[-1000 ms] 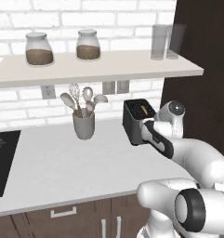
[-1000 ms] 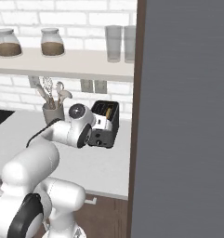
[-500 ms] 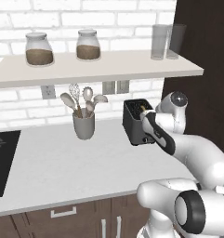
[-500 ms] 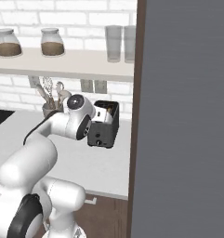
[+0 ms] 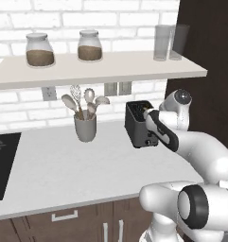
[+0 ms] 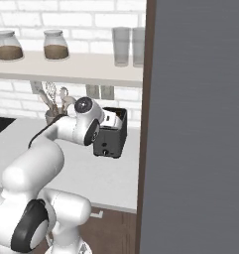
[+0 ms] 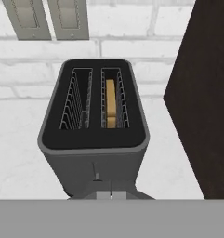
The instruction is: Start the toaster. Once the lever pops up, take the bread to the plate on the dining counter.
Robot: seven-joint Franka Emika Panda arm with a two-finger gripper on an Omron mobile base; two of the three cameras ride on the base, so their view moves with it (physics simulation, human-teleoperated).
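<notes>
Left base view, from left to right. A black cooktop (image 5: 2,160) lies flush in the pale worktop (image 5: 63,175) at 9 o'clock. A grey utensil cup (image 5: 85,127) holding spoons and a whisk stands near the centre, below the wall shelf (image 5: 96,66); the shelf carries two lidded jars (image 5: 39,49) at 11 o'clock and two clear glasses (image 5: 170,41) at 1 o'clock. The toaster (image 5: 139,125), a dark grey box, stands upright on the worktop just right of centre, well apart from the cup. The white arm reaches in from 4 o'clock, and its pincer (image 5: 150,113) sits at the toaster's top right edge; the fingers are together and hold nothing.

Right base view. The toaster (image 6: 111,141) stands at centre, its narrow face with a small round knob turned toward the camera, and the arm's wrist covers its upper left corner. A dark cabinet panel (image 6: 200,124) rises from 12 to 6 o'clock at the right.

Hand view. The toaster (image 7: 92,139) is seen from above, with two slots running from 12 to 6 o'clock. The bread (image 7: 110,103), a tan slice on edge, sits low inside the right slot. Two wall switches (image 7: 46,18) show at 11 o'clock.
</notes>
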